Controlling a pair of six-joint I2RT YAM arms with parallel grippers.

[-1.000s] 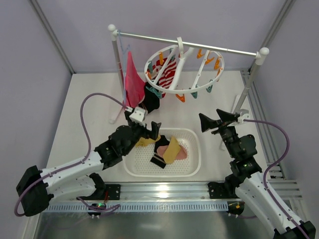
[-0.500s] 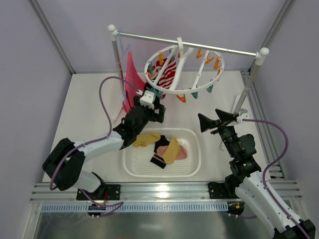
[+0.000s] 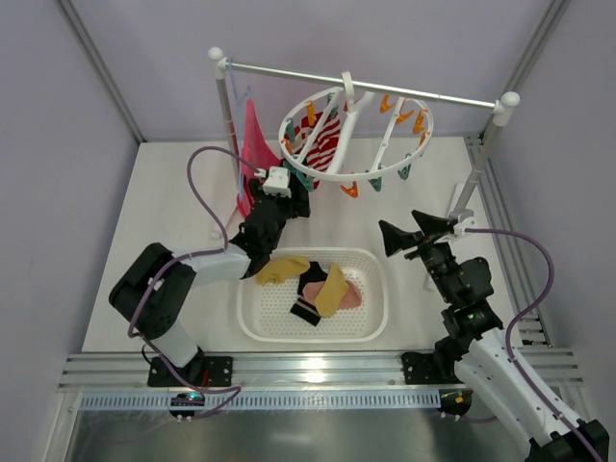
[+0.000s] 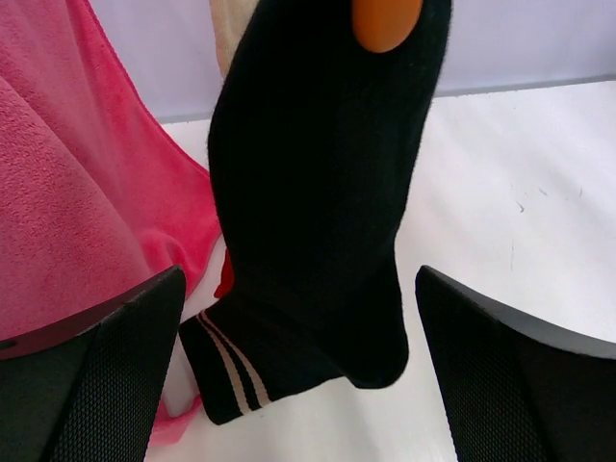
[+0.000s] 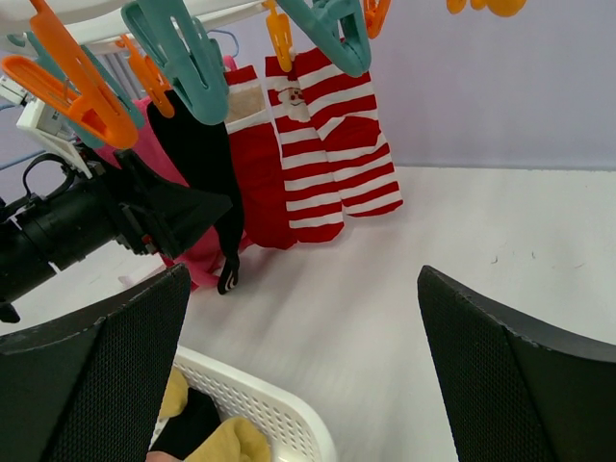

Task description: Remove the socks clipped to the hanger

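The white ring hanger [image 3: 423, 130] hangs from the rail, and red-and-white striped socks [image 3: 324, 141] [image 5: 332, 135] are clipped to it. A black sock [image 4: 318, 192] [image 5: 197, 154] hangs from an orange clip [image 4: 385, 19]. Its striped cuff end lies between the wide-apart fingers of my open left gripper [image 4: 298, 385] [image 3: 298, 192], which do not touch it. My right gripper [image 3: 412, 231] [image 5: 303, 366] hovers open and holds nothing, right of the basket and below the hanger. Mustard yellow socks [image 3: 332, 289], a black one and a pale pink one lie in the basket.
The white perforated basket [image 3: 380, 298] [image 5: 289, 419] sits between the arms. A white-posted rack with a metal rail [image 3: 404, 91] spans the back. A large magenta-pink cloth [image 3: 255, 154] [image 4: 77, 192] hangs by the left post, just left of the black sock.
My left arm has reached from over the basket down and back to the hanger's black sock, its jaws open throughout. The right arm has barely moved.
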